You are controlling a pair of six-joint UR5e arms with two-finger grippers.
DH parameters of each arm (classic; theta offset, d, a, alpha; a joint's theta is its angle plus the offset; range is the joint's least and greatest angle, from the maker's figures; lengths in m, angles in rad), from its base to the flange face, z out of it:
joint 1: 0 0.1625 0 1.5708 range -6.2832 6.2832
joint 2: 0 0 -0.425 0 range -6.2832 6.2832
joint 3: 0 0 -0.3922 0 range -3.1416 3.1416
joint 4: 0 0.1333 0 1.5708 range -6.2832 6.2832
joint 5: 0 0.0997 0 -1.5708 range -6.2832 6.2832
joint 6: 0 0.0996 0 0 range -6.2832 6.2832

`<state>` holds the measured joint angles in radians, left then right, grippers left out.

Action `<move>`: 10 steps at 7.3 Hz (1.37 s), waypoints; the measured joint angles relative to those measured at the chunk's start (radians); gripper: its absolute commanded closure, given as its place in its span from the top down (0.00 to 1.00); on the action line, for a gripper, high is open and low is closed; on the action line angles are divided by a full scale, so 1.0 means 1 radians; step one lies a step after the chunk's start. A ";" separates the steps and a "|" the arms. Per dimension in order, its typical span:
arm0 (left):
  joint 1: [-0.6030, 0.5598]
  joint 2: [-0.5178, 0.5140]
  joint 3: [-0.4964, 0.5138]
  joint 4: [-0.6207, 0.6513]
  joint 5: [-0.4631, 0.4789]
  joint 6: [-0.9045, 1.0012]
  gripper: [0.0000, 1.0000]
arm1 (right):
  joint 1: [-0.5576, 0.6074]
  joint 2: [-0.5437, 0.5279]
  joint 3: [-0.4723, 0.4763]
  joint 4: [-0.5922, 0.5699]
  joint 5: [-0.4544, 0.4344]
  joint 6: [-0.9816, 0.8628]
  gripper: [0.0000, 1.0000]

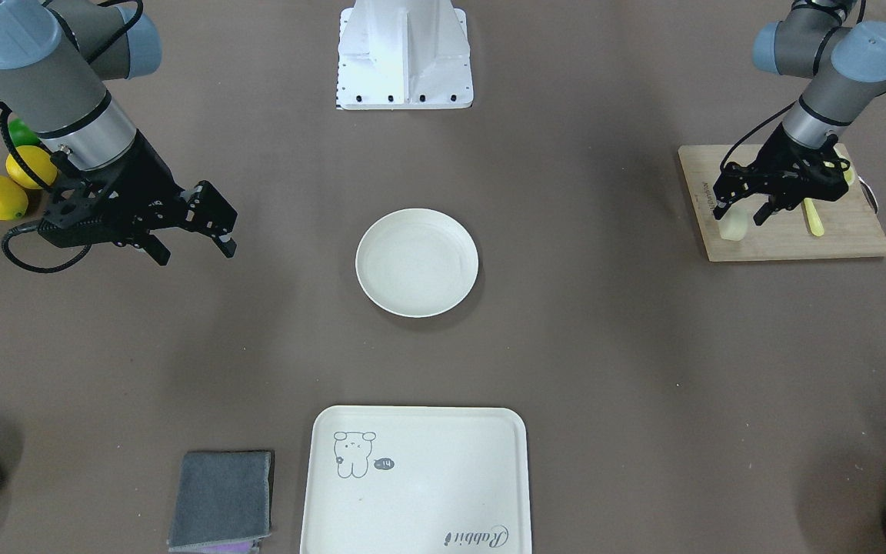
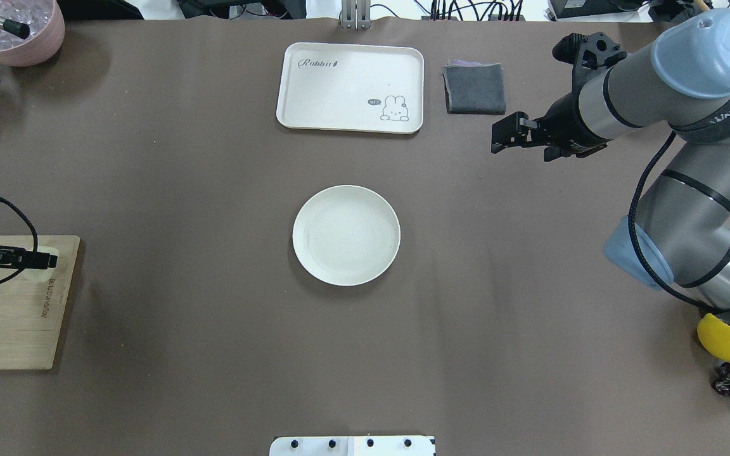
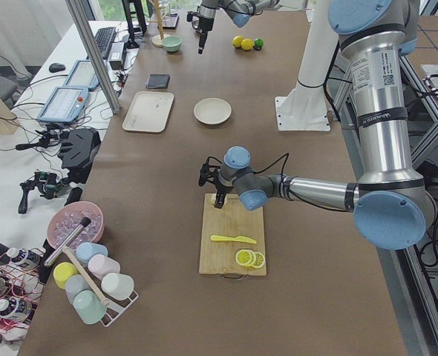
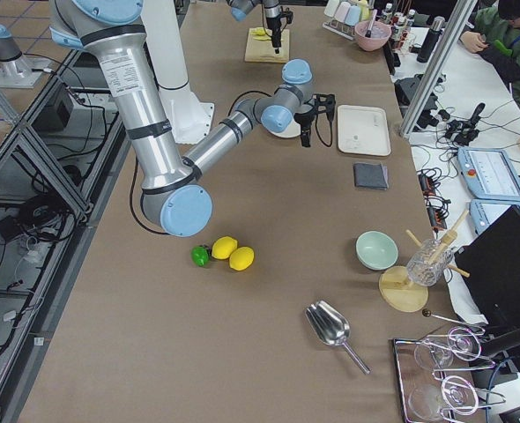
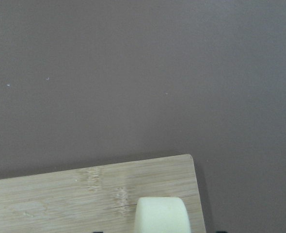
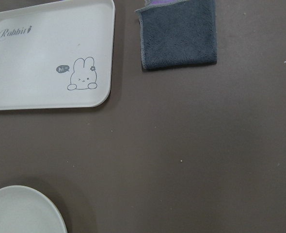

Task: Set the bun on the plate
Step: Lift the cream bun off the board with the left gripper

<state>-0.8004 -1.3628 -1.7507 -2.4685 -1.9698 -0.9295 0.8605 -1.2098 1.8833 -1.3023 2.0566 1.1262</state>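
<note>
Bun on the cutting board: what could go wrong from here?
1. The bun sits near the edge of the cutting board; the open left gripper, closing off-centre, might nudge it onto the table.
2. The plate lies well away; a weak hold on the small rounded bun could drop it on the way.

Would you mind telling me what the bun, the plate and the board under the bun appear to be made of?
The bun looks like soft foam or rubbery plastic: matte, pale cream, rounded edges. The plate seems moulded plastic or fibre composite: evenly cream, dull sheen. The board is wood, probably bamboo: pale grain strips, unpainted.
</note>
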 measured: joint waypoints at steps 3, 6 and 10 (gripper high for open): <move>0.001 -0.001 -0.002 -0.001 0.000 0.000 0.42 | 0.000 0.000 -0.001 0.000 -0.001 0.001 1.00; 0.001 0.000 -0.006 -0.001 0.000 0.001 0.42 | 0.001 -0.002 0.000 0.000 -0.001 0.001 1.00; -0.013 -0.024 -0.044 0.014 -0.007 -0.003 0.41 | 0.002 -0.003 0.001 0.000 -0.001 0.001 1.00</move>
<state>-0.8131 -1.3869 -1.7942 -2.4545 -1.9771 -0.9323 0.8621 -1.2129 1.8844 -1.3024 2.0555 1.1275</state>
